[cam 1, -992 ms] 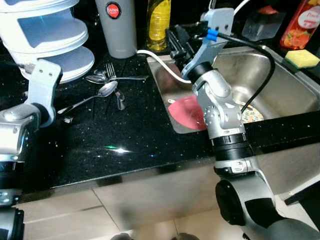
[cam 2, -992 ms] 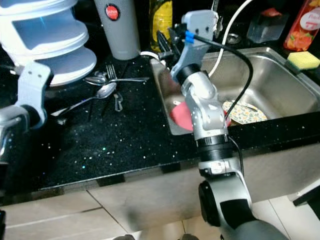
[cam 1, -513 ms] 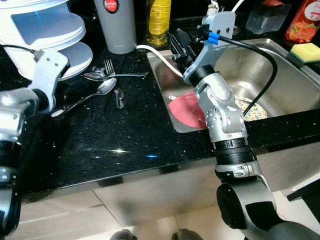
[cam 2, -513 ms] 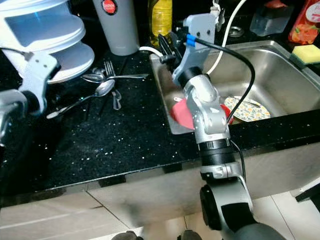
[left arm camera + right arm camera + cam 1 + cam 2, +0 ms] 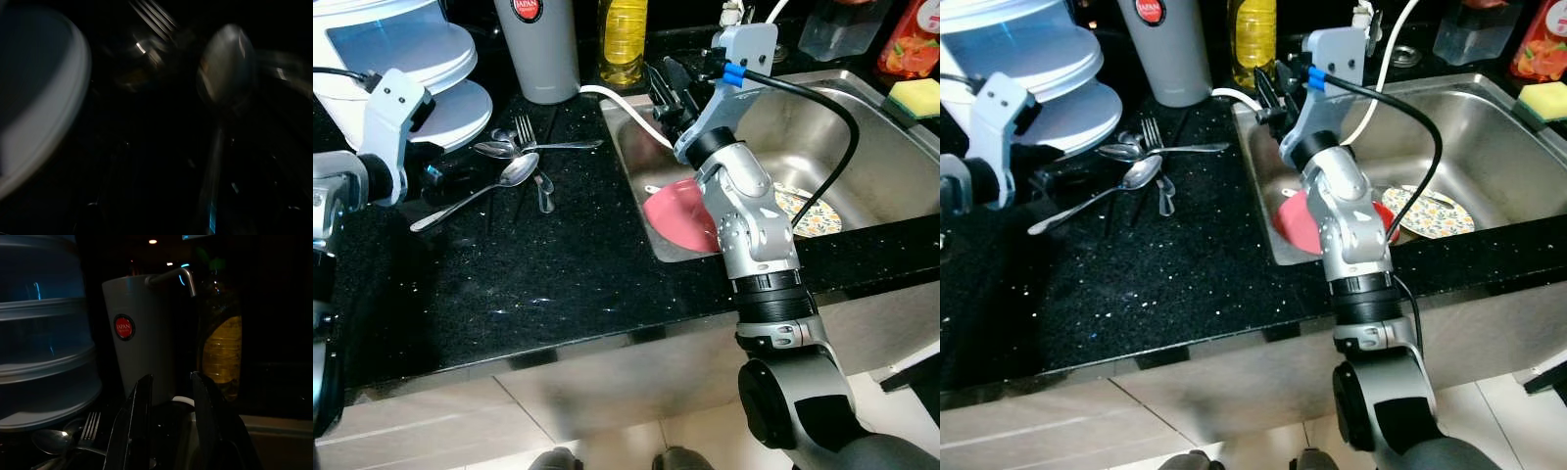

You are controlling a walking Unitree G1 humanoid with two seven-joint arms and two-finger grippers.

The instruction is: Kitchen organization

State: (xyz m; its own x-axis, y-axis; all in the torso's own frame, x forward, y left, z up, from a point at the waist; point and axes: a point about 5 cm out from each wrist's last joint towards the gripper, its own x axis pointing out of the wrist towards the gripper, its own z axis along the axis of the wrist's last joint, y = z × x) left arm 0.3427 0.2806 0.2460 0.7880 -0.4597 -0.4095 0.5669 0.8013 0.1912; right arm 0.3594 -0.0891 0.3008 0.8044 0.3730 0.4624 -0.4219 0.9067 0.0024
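On black counter, shiny steel spoon [image 5: 492, 185] (bowl up), fork and other spoons beside

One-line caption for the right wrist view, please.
Right gripper, fingers apart and holding nothing, faces a grey cup with a red label, a yellow bottle beside it.

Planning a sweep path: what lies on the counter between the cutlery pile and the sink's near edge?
Only bare black counter separates the cutlery pile from the sink, seen in both eye views.
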